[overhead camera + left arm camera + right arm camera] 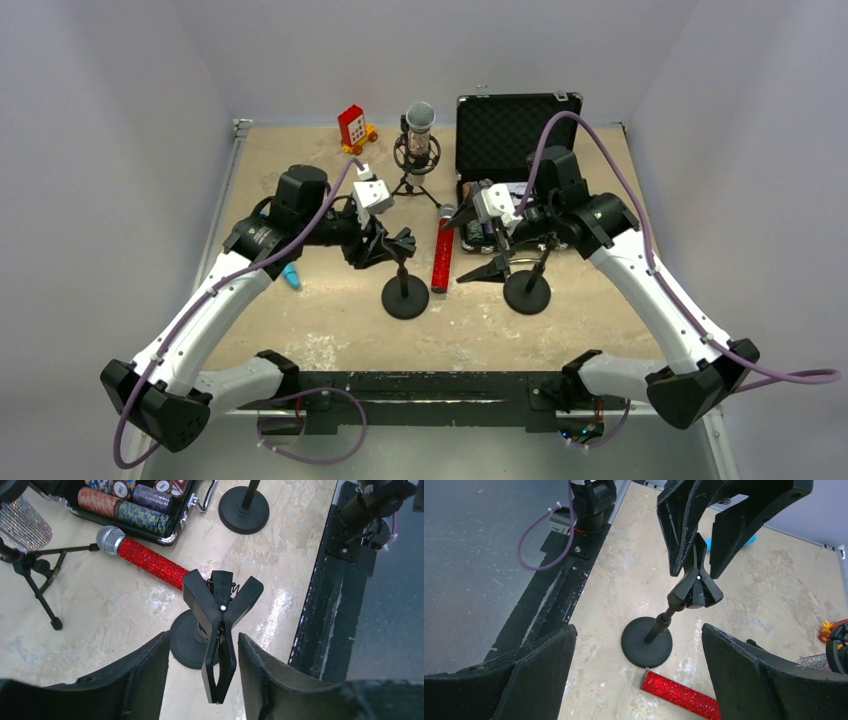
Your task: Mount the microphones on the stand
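Note:
A red-glitter microphone lies flat on the table between two black round-base stands. The left stand carries a black spring clip. My left gripper straddles that clip's handles, open, with a gap showing on each side. My right gripper hovers wide open and holds nothing, above the red microphone's tail. A silver-glitter microphone sits upright in a tripod stand at the back. A light-blue microphone lies by my left forearm.
The right stand has its own clip pointing left. An open black case with poker chips stands at the back right. A red toy is at the back. The black base rail runs along the near edge.

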`<state>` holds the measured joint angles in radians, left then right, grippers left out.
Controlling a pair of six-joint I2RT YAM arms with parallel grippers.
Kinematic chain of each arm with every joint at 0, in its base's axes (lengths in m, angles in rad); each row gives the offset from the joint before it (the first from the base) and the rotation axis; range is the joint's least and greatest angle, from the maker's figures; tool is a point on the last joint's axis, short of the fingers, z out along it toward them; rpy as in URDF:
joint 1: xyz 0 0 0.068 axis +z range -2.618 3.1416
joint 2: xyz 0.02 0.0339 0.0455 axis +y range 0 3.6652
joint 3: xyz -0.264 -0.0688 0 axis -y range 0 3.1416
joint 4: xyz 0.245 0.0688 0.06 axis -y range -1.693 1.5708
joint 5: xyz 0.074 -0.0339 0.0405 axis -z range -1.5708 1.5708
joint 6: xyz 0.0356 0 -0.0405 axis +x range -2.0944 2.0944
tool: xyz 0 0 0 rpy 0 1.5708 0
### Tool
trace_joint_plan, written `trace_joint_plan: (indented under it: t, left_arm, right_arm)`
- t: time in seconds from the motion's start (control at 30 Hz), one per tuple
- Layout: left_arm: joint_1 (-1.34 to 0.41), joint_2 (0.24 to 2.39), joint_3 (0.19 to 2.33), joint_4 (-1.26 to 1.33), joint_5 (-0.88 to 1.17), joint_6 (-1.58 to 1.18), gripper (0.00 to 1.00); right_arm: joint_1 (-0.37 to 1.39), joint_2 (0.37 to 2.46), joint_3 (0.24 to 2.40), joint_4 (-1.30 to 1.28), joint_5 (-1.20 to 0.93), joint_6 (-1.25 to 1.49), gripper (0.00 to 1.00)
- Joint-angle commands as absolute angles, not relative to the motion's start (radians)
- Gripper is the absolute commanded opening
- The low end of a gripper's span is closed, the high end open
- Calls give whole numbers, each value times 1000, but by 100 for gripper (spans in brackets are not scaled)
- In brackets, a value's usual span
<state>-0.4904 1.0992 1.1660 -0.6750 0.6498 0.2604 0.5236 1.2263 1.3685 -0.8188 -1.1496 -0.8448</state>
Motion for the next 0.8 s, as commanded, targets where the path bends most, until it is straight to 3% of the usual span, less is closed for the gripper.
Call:
trace_joint_plan:
  t: [0.0, 0.33, 0.6, 0.77]
  left_arm:
    - [-489, 1049, 1166, -649, 625, 167, 61]
    - [-388, 849, 1186, -619, 527, -142, 86]
    - [-102, 897, 1093, -604, 387, -459, 89]
    - [-49, 1051, 1079, -646, 21, -514, 90]
  right_arm:
    - [529, 1179, 1351, -781, -1158, -825, 99]
    - [515, 1123, 1313, -794, -1175, -798, 99]
    - [499, 1083, 1269, -771, -1173, -744, 99]
    - [494, 1063, 1251, -753, -1180, -715, 99]
